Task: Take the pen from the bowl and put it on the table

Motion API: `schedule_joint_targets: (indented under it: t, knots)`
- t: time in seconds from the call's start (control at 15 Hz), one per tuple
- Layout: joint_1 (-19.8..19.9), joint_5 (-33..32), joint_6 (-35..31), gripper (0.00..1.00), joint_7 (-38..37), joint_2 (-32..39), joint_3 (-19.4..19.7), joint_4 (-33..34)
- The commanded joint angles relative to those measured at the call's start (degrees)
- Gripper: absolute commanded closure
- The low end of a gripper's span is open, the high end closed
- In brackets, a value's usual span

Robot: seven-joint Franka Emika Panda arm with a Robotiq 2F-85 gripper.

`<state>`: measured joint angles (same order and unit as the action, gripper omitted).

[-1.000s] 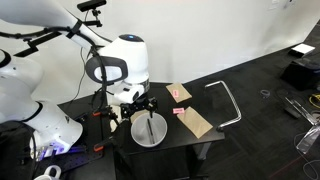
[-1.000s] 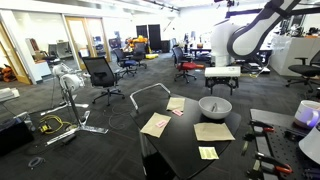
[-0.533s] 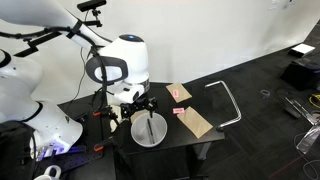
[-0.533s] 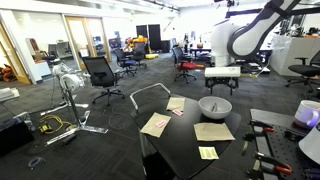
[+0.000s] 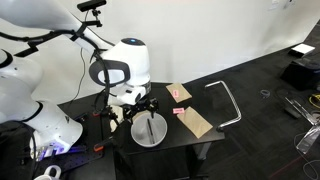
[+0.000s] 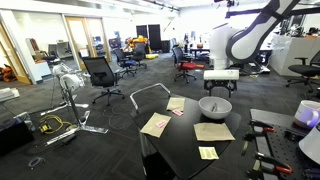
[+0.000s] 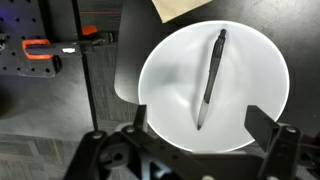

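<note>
The white bowl (image 7: pixel 215 88) sits on the small black table (image 7: pixel 110 60). The dark pen (image 7: pixel 210 78) lies inside the bowl, running from the upper rim down toward the middle. My gripper (image 7: pixel 198 128) hangs above the bowl, open and empty, its fingers spread across the bowl's lower half. The bowl also shows in both exterior views (image 5: pixel 150 131) (image 6: pixel 215 106), with the gripper (image 5: pixel 133 106) (image 6: pixel 221 85) above it. The pen shows as a thin dark line in the bowl in an exterior view (image 5: pixel 150 127).
Tan paper pieces (image 5: pixel 196 121) lie on the table next to the bowl (image 6: pixel 155 124) (image 6: pixel 213 131). An orange-handled clamp (image 7: pixel 40 47) sits at the table's side. A silver bent tube frame (image 5: pixel 226 100) is fixed to the end of the table. Office chairs (image 6: pixel 100 75) stand farther off.
My arm has shifted very slightly above the bowl. The bowl, pen and papers have not moved.
</note>
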<state>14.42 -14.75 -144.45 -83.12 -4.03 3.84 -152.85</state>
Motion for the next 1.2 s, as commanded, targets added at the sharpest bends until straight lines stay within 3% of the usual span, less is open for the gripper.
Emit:
schedule_joint_targets:
  t: [0.0,0.33,1.13]
  knots:
    - [-1.0,-1.9,-4.7,0.00,-1.7,3.9,1.6,1.3]
    - [-2.3,-1.7,-9.9,0.00,-1.4,8.4,3.6,2.3]
    - [-7.7,0.4,-11.9,0.00,0.0,15.9,8.5,5.3]
